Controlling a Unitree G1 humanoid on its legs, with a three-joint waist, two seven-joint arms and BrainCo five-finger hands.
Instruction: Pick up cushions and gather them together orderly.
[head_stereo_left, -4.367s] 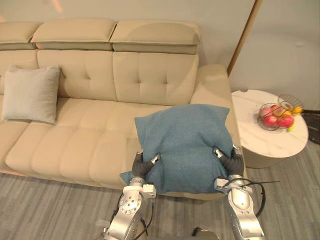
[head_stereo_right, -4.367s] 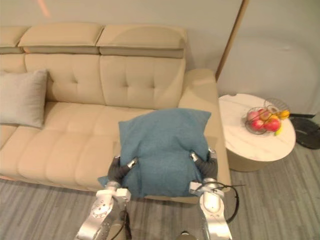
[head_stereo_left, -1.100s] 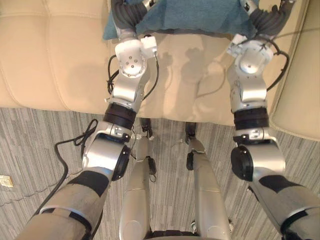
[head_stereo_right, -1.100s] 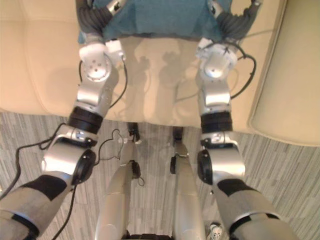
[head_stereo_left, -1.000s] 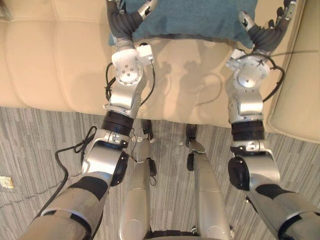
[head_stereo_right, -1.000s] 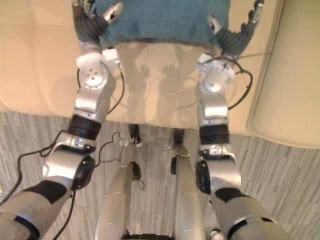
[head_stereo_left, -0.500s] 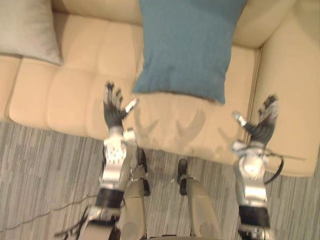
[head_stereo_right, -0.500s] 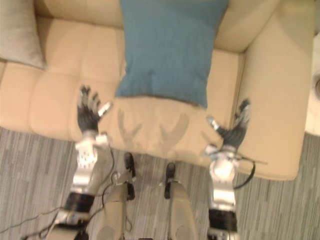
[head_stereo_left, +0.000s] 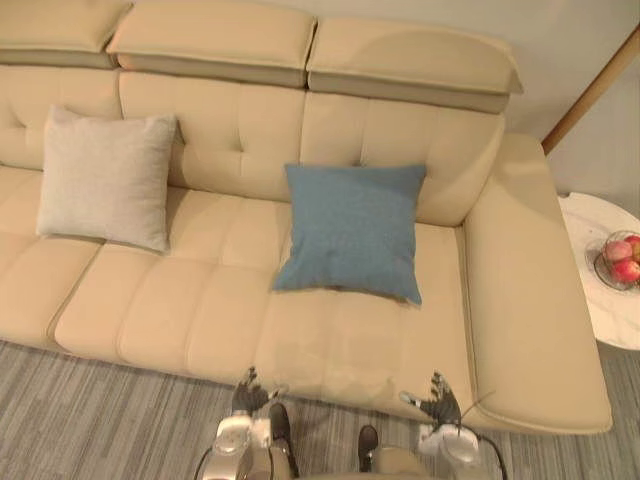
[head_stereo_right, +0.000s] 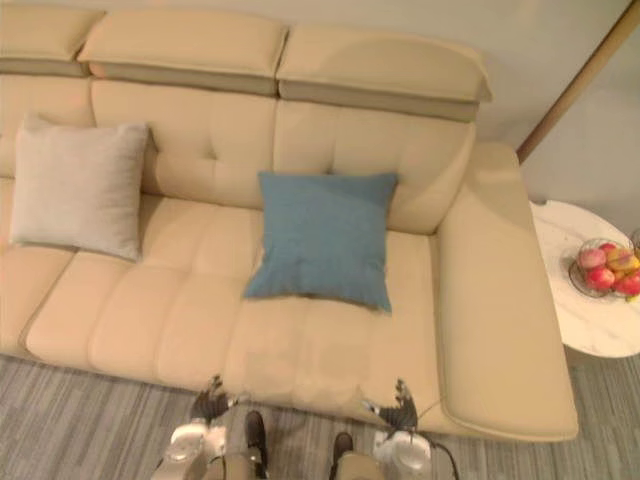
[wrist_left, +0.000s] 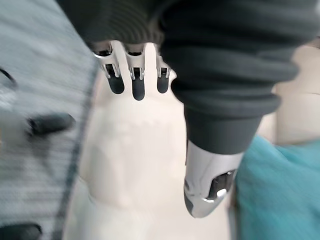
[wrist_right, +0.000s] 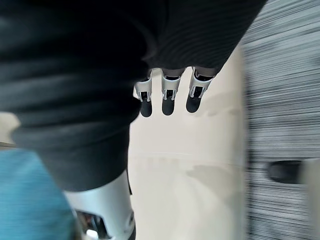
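Sofa (head_stereo_left: 330, 335): grey cushion (head_stereo_left: 103, 178) left, blue cushion (head_stereo_left: 352, 230) apart; fruit bowl (head_stereo_left: 620, 262) on table (head_stereo_left: 600, 320).

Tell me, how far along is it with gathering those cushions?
Done: the blue cushion rests on the sofa, against the backrest. In hand: nothing; the left robot hand and right robot hand are open, empty, by the seat's front edge. Left: the grey cushion sits apart, further left, so the two aren't yet together.

Bare sofa seat (head_stereo_left: 220, 255) between grey cushion (head_stereo_left: 103, 178) and blue cushion (head_stereo_left: 352, 230), armrest (head_stereo_left: 520, 290) near the blue one's right
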